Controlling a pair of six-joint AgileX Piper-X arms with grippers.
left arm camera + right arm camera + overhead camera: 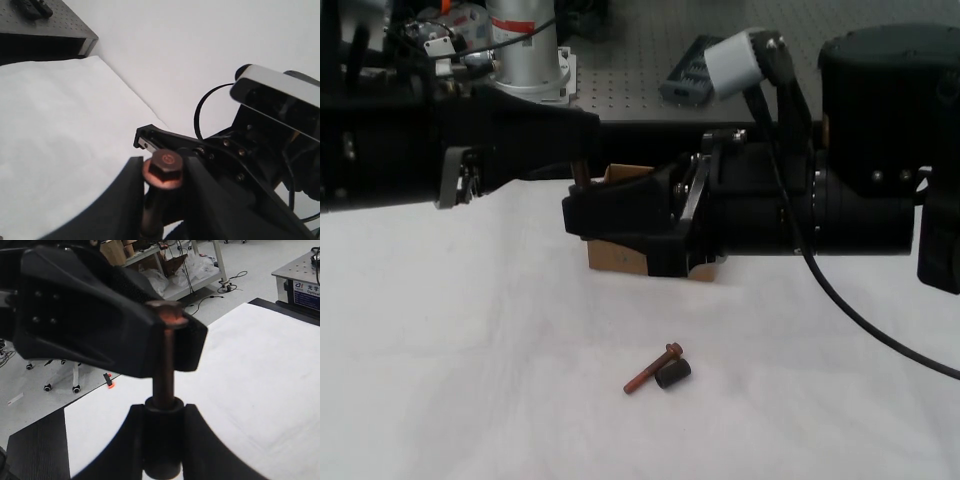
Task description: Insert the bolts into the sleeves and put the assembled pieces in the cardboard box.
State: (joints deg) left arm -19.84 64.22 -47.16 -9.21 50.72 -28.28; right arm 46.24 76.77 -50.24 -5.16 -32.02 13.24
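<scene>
Our left gripper (161, 180) pinches the bolt (163, 167) near its head. Our right gripper (162, 412) clamps the sleeve (161, 440) between its jaws, and the bolt's shank enters the sleeve's top.

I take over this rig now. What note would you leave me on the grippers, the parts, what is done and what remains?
Left gripper shut on a bolt at its head.
Right gripper shut on a sleeve; the bolt's shank stands partly in it.
A second bolt and second sleeve lie loose on the cloth, before the cardboard box. Box contents hidden.
To do: seat this bolt, box the piece, then the second pair.
</scene>
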